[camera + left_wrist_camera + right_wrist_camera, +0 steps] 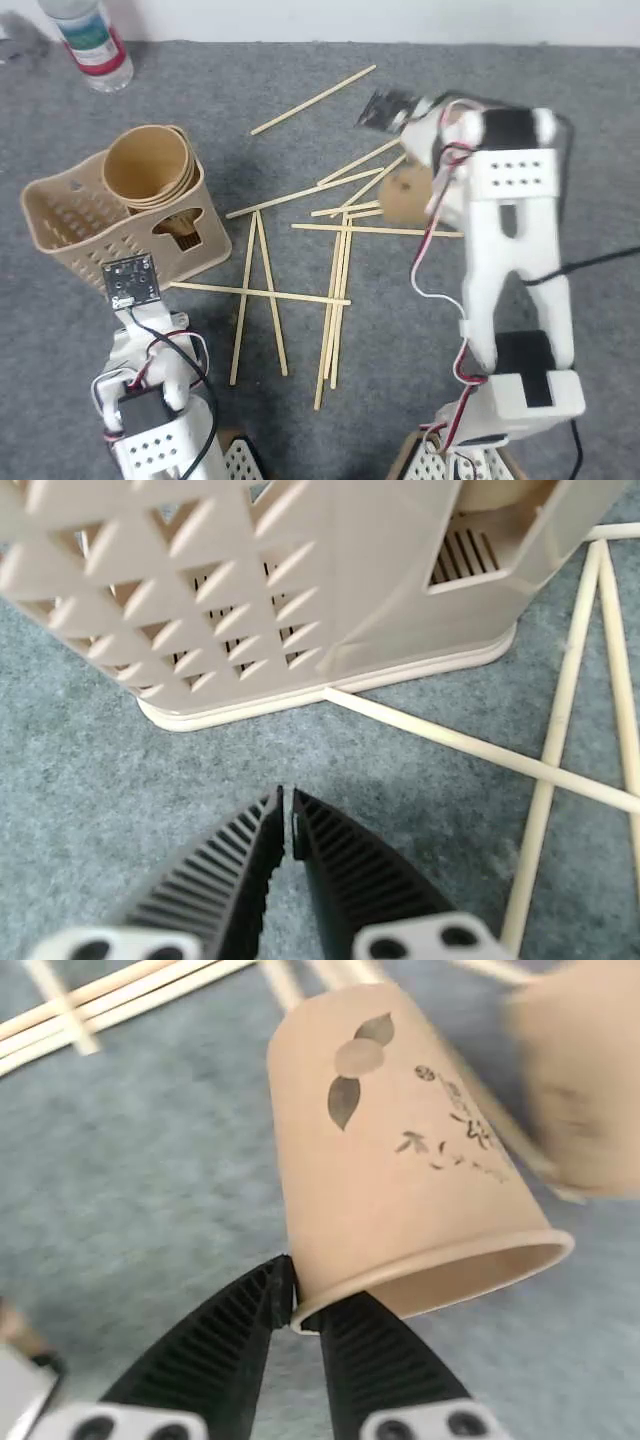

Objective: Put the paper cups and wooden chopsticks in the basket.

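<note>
Paper cup point(400, 1160) pinched at its rim between right jaws.

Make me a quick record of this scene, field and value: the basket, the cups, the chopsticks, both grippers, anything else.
Basket: basket on the left in the high view, holding a stack of paper cups
Loose cup: paper cup, rim pinched by the right gripper
Chopsticks: chopsticks scattered on the grey mat; one end touches the basket's base
Left gripper: left gripper shut, empty, low beside the basket
Other: bottle at the far edge
</note>
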You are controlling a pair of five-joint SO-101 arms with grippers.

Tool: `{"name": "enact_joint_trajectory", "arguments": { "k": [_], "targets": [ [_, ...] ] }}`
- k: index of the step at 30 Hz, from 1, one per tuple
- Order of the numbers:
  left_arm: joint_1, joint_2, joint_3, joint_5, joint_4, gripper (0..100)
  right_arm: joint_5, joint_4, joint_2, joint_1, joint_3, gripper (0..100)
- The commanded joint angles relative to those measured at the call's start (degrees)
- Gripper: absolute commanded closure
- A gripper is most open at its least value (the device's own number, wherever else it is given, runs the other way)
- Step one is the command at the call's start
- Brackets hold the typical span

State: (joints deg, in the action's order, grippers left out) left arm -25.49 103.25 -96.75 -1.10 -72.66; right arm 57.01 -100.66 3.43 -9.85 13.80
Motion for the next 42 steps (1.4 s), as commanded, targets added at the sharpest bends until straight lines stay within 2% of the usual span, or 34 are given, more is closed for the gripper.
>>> {"name": "enact_joint_trajectory", "arguments": {
  "k": [1,13,20,29,33,42],
  "targets": [
    [0.35,1.05,0.31,-0.26,0.35,98,-0.53,-2.15,-3.3,-4.18,-4.57,99.1],
    [0.35,1.05,0.31,-0.26,0.35,98,-2.81,-1.8,-3.65,-12.53,-10.81,98.7],
    [0.35,1.05,0.31,-0.26,0.35,98,-8.26,-1.71,-3.74,-18.86,-10.81,89.0],
    [0.35,1.05,0.31,-0.26,0.35,98,-12.84,-1.71,-3.74,-26.68,-10.81,93.5],
    [0.35,1.05,0.31,-0.26,0.35,98,-13.1,-1.71,-3.74,-26.95,-10.81,99.4],
    [0.35,1.05,0.31,-0.26,0.35,98,-13.27,-1.63,-3.91,-27.12,-9.58,99.1]
  ]
}}
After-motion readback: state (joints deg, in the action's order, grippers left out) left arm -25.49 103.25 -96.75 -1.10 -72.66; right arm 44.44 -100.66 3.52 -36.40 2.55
